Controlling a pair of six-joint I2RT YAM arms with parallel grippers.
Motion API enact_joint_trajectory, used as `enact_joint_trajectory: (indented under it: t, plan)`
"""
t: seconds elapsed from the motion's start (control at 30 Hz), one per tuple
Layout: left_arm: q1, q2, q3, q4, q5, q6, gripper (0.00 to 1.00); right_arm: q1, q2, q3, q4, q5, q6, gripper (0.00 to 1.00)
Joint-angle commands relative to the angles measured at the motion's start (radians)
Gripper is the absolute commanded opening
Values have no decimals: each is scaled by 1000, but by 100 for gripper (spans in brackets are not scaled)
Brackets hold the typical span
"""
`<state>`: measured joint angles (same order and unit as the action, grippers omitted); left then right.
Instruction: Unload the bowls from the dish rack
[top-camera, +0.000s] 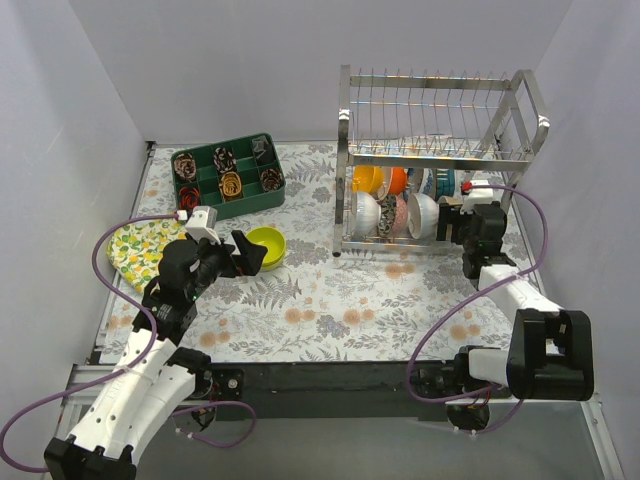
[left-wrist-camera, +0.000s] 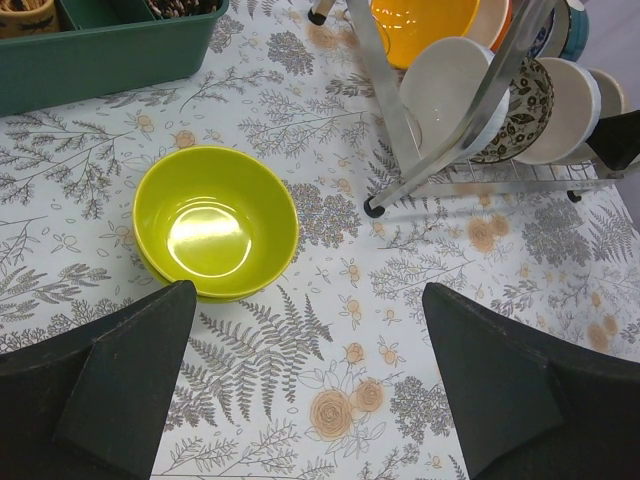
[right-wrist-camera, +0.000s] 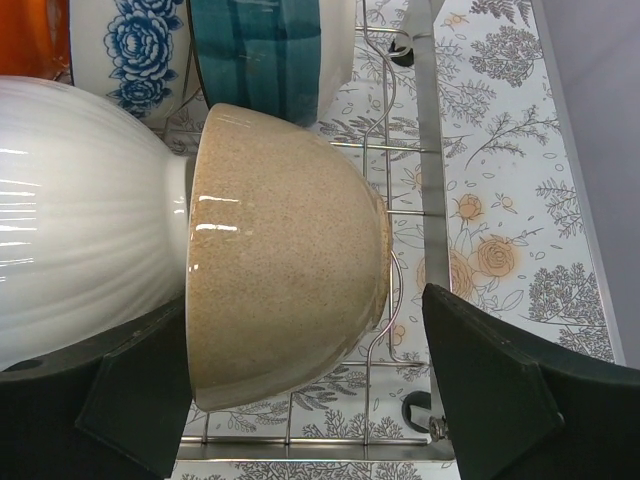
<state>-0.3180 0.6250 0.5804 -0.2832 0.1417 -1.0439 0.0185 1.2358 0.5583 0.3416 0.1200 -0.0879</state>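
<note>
Jaws spread on both arms. The right jaws stand wide to either side of the beige bowl (right-wrist-camera: 285, 260). One finger (right-wrist-camera: 505, 400) is clear of its base, with rack wire showing in the gap; the other overlaps its rim side, and I cannot tell whether it touches.

The beige bowl stands on edge in the lower tier of the rack (top-camera: 440, 150), at the right end of the front row and close against a white bowl (right-wrist-camera: 80, 210). Behind them a blue-flowered bowl (right-wrist-camera: 130, 50) and a teal bowl (right-wrist-camera: 270, 45) also stand on edge. Further left in that tier, the top view shows an orange bowl (top-camera: 397, 180) and a yellow bowl (top-camera: 367, 178).

The left jaws are spread as well, holding nothing, and hover over the worktop (top-camera: 330, 310). A green bowl (left-wrist-camera: 215, 220) sits upright on the worktop just ahead of one finger (left-wrist-camera: 110, 390) — a second green rim shows under it. It lies well left of the rack. A green tray (top-camera: 240, 205) lies beyond it, and a lemon-print cloth (top-camera: 135, 250) lies left of the arm.
</note>
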Motion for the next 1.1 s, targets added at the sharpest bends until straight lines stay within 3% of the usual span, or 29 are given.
enact_joint_trajectory:
  t: [0.0, 0.37, 0.53, 0.77, 0.83, 0.87, 1.07]
  plan:
    - [3, -2, -8, 10, 9, 15, 98, -2, 34, -15, 86, -17, 0, 92]
    - [3, 7, -8, 10, 10, 16, 98, -2, 50, -38, 132, -97, 10, 71]
    - [3, 13, -8, 10, 12, 16, 98, -2, 34, -41, 139, -112, 4, 52]
    - [3, 16, -8, 9, 13, 16, 98, 1, -19, -54, 142, -97, 16, 40]
    - [3, 15, -8, 10, 12, 16, 98, 8, -35, -57, 143, -82, 14, 19]
    - [3, 15, -8, 10, 13, 16, 98, 11, -50, -58, 143, -73, 11, 13]
    - [3, 12, -8, 9, 10, 18, 98, 46, -91, -58, 142, 32, -16, 13]
